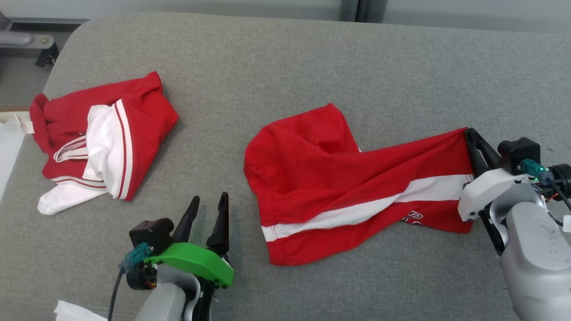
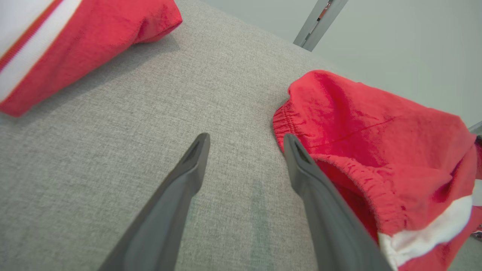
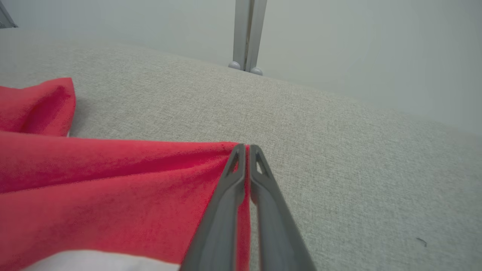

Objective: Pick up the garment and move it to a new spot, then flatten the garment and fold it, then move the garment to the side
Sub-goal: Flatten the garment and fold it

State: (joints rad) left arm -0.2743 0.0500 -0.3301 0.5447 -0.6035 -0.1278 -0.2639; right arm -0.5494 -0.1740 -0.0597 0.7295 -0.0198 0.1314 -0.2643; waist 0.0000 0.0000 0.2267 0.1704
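As I swept the head view from nine o'clock round to three, I first met a second red-and-white bundle (image 1: 102, 138), loosely folded near the edge of the bench (image 1: 285, 58) at ten o'clock, well apart from the work. I judged it had been parked there to keep it out of the way.

At seven o'clock my left pincer (image 1: 209, 197) stood released, its two fingers spread over bare grey fabric. One finger was close beside the gathered hem (image 2: 286, 124) of the cloth I was working on, and I took it to be placed to take that end.

The garment (image 1: 321, 178) lay from the centre out towards three o'clock, red with a white band (image 1: 339, 214) along it. It was slumped at its left end and drawn into a taut ridge on the right.

That ridge ran straight into my right pincer (image 1: 469, 131) at three o'clock, which was clenched on the cloth's edge. The right wrist view showed red fabric pinched between its fingers, and that pull explained the stretch on that side. By my reading the flattening had not yet been done.

Dark, white-outlined lettering (image 1: 412, 217) showed at four o'clock, just below the white band. Folds cut it off, so I couldn't read it.
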